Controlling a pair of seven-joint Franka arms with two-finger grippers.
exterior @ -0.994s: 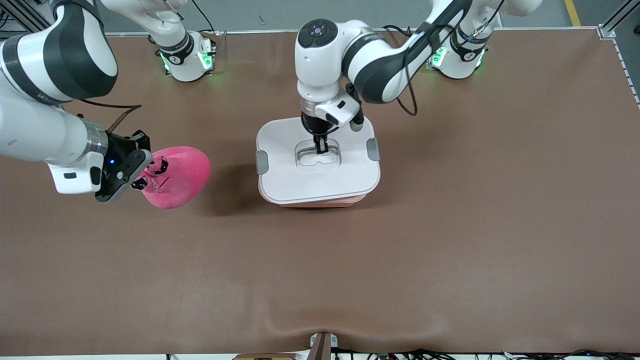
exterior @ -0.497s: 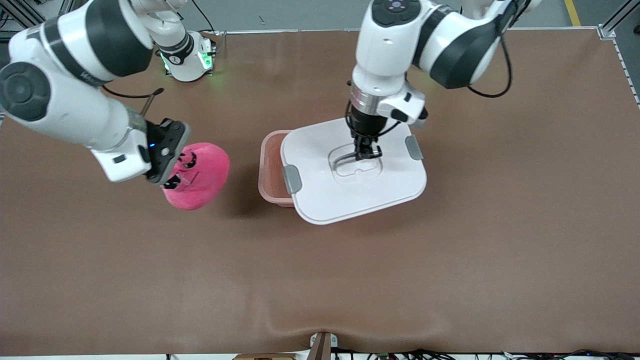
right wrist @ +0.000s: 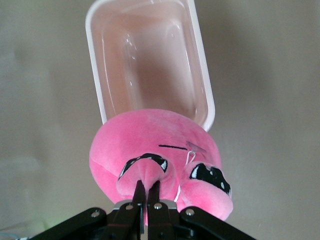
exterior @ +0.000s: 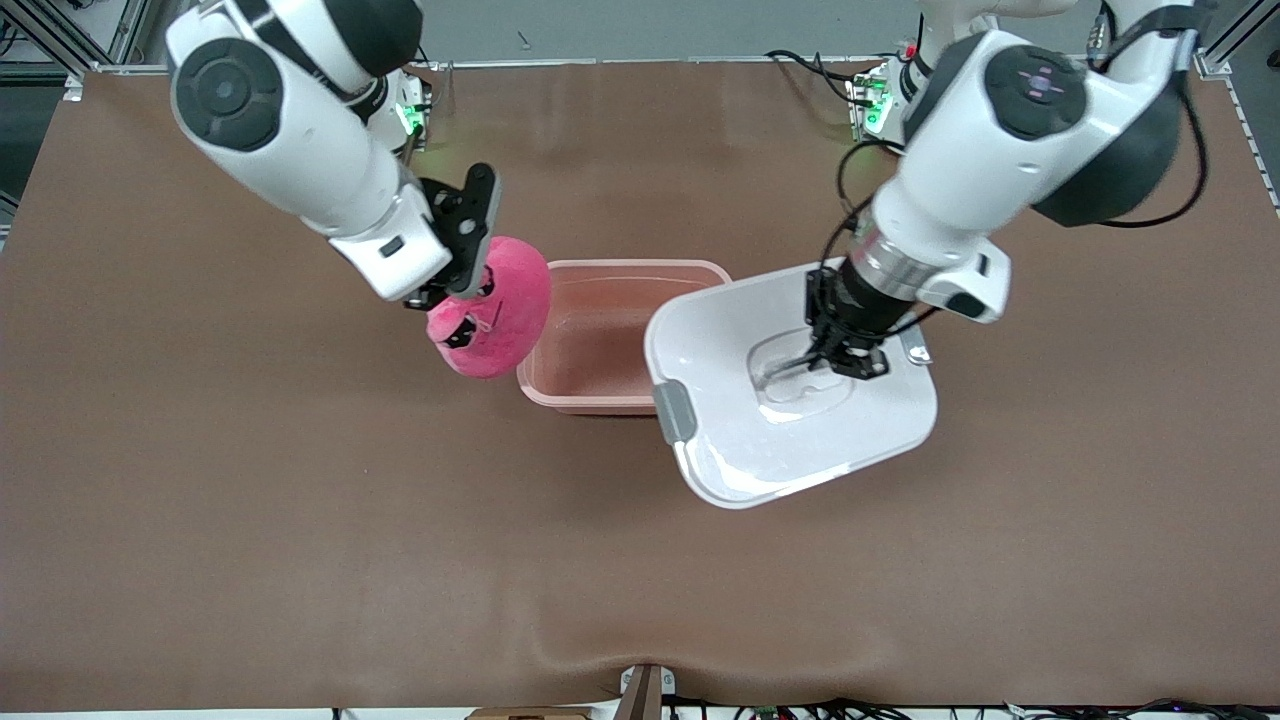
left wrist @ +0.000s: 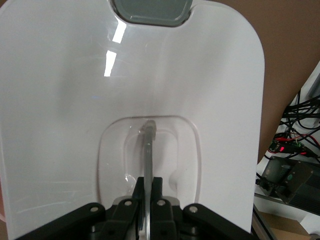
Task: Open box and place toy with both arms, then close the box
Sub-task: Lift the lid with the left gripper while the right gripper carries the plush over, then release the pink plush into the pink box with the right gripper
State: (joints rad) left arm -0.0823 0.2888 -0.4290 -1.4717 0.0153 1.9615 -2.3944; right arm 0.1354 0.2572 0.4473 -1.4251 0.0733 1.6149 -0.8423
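Two grippers are seen clamped on loads. The white plastic lid with grey side clips is held tilted by its clear recessed handle in the left gripper, overlapping the open pale pink rounded-rectangular box. The hot-pink plush toy hangs snout-up from the right gripper, just beside the box's rim, whose long axis runs between the arms' ends.

Brown table seen under even light; grey floor along top; cables at near edge.
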